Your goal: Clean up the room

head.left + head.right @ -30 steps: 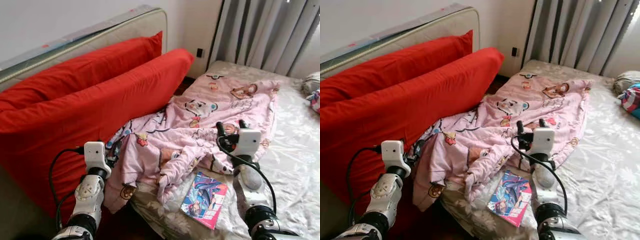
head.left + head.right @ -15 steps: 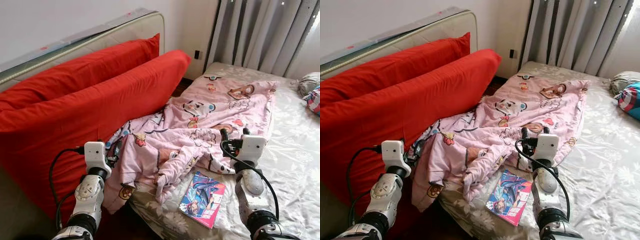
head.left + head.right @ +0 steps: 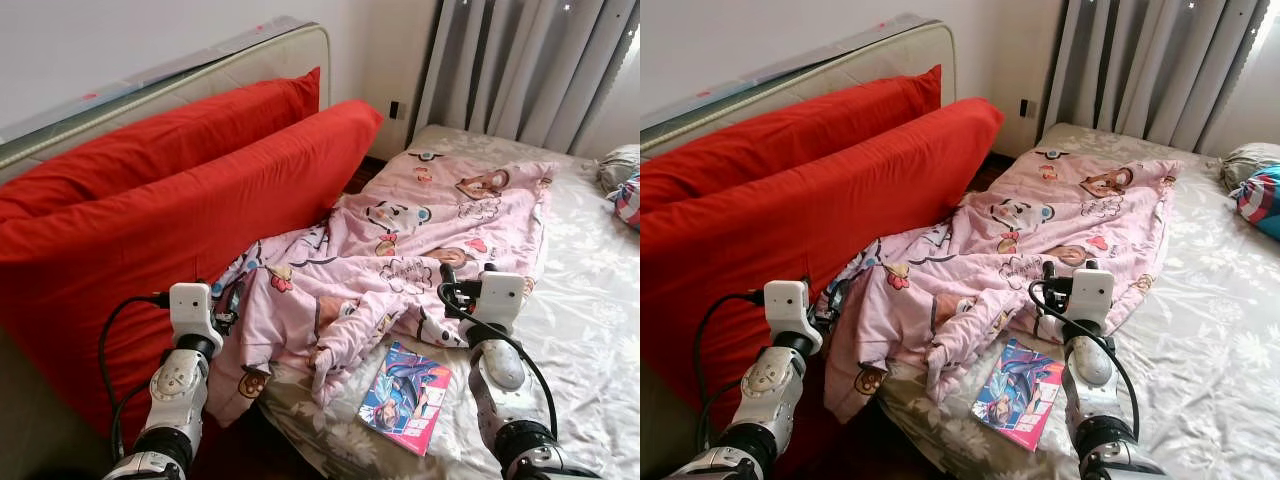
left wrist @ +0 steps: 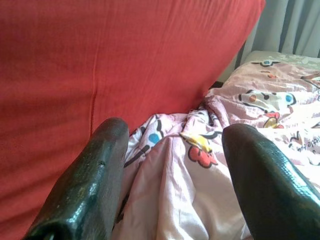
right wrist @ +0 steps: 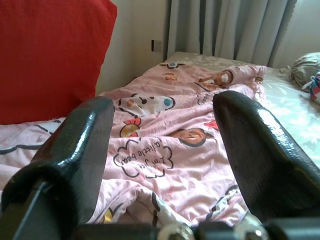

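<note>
Draping off the bed [image 3: 590,330], blanket [image 3: 400,260] lies beside magazine [image 3: 405,398].

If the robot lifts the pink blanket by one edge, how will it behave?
Probably floppy: the pink blanket lies in soft folds, spilling off the bed. It seems thin and light. Dragged, it might shift the comic book at its edge.

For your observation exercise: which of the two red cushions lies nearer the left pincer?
The front red cushion, touching the pink quilt; the left pincer hovers beside it.
</note>
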